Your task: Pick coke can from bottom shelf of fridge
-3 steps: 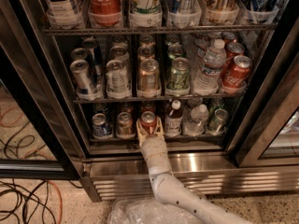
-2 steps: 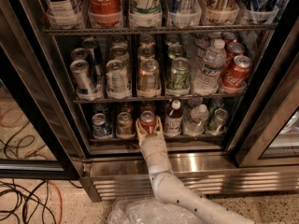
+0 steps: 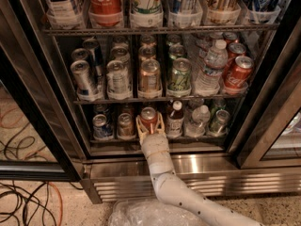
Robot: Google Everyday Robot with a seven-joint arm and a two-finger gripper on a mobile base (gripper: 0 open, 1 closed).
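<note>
The coke can [image 3: 149,117], red with a silver top, is held lifted at the front of the fridge's [image 3: 197,166] bottom shelf [image 3: 207,138], roughly at its middle. My gripper [image 3: 150,125] reaches in from below on the white arm. Its tan fingers [image 3: 139,125] hug the can's left and right sides, shut on it. The can is held upright off the rack and its lower part is hidden behind the gripper.
Close on the can's left stand a brown can [image 3: 125,125] and a blue can [image 3: 100,126]. Close on its right are a white-capped bottle [image 3: 175,119], a water bottle [image 3: 197,120] and a green can [image 3: 219,120]. Black door frames [image 3: 268,121] flank the opening. Cables [image 3: 28,201] lie on the floor at left.
</note>
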